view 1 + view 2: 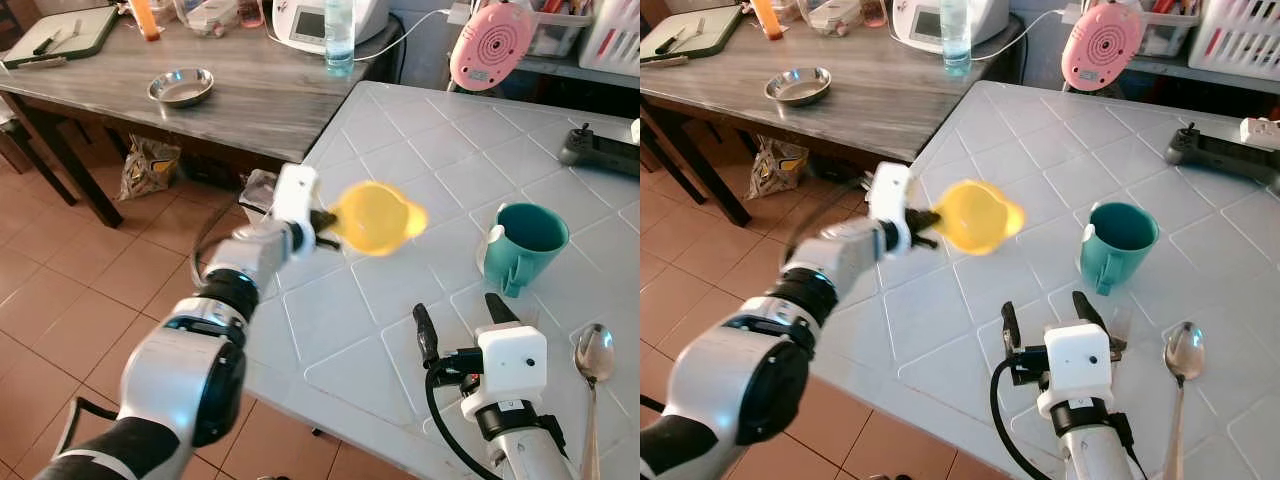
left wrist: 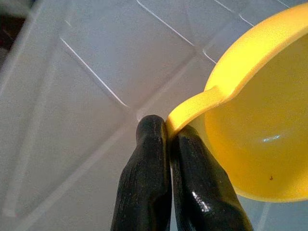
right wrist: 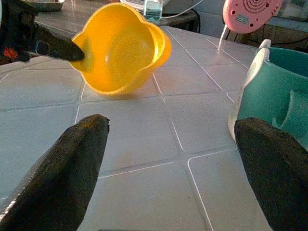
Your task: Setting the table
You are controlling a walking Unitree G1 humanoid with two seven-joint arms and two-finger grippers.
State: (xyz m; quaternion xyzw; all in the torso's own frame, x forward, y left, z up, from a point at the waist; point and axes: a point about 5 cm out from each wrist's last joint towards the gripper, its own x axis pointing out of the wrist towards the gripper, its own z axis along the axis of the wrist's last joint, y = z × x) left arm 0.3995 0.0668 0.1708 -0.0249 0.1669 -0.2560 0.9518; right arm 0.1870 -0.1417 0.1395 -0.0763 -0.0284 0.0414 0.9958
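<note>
A white table [image 1: 400,330] moulded with a tile pattern fills the near part of a room floored in reddish tiles, and a grey wooden table [image 1: 250,95] stands against its far left side. On the wooden table sit a small steel bowl [image 1: 181,87], a clear water bottle [image 1: 339,35], a white appliance [image 1: 310,22] and a dark tray [image 1: 60,32] at the far left corner. A pink round device [image 1: 491,45] hangs over the far edge of the white table, and a black controller [image 1: 598,150] lies on its far right part.

The left end effector [image 1: 325,222] reaches over the left edge of the white table, its two black fingers [image 2: 149,178] pressed together on the small tab handle of a yellow plastic bowl [image 1: 375,217]. The bowl is held clear above the table, tilted on its side; the right wrist view shows its shadow on the surface below it.

To the right of the bowl, a teal mug [image 1: 522,245] with a teal handle stands upright on the table. A metal spoon [image 1: 594,365] lies near the front right, bowl end away from the robot.

The right end effector [image 1: 462,318] rests low over the near part of the table, fingers spread wide and holding nothing, with the mug just beyond its right finger and the spoon to its right.
</note>
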